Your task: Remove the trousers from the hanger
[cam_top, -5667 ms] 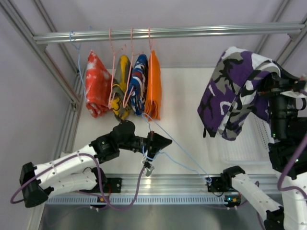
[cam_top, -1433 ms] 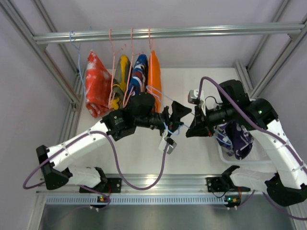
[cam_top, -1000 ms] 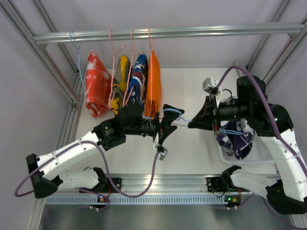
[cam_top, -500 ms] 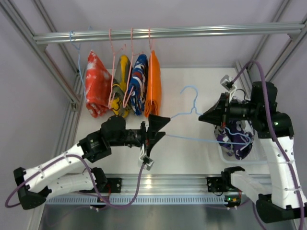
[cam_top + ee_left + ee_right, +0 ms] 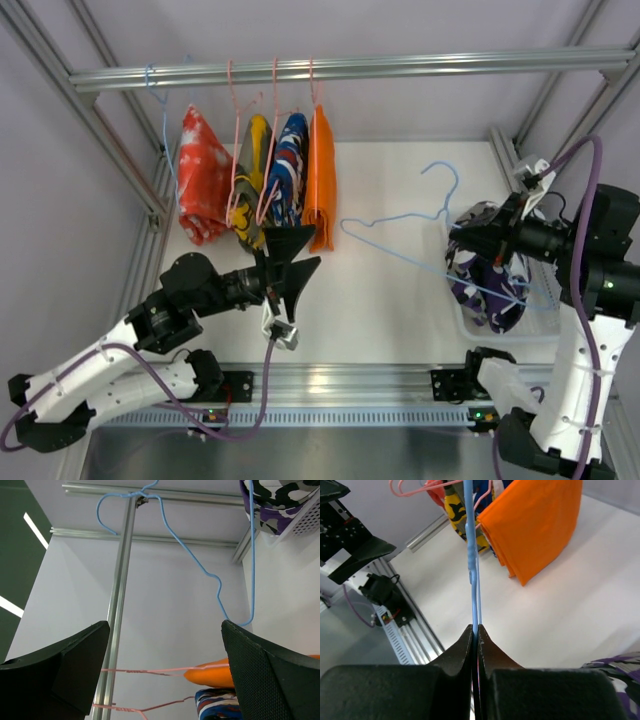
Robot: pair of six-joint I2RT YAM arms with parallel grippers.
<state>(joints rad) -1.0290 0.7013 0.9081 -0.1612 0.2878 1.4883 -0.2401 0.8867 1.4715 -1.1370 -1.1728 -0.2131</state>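
Blue hanger (image 5: 471,555), clamped in right pincer (image 5: 475,630), well apart from orange trousers (image 5: 321,180).

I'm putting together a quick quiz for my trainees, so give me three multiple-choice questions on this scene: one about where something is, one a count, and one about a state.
1. Where do the camouflage trousers lie?
A: on a shelf
B: on the floor
C: in the white basket

2. How many garments hang from the rail?
A: two
B: four
C: six

3. In what state is the right pincer?
A: shut on the blue hanger
B: wide open
C: shut on nothing

Answers:
1 C: the purple, white and black cloth sits inside the mesh bin at the right.
2 B: a red-and-white, a yellow-patterned, a blue patterned and an orange piece hang side by side.
3 A: the wrist view shows its jaws meeting on the thin blue wire.
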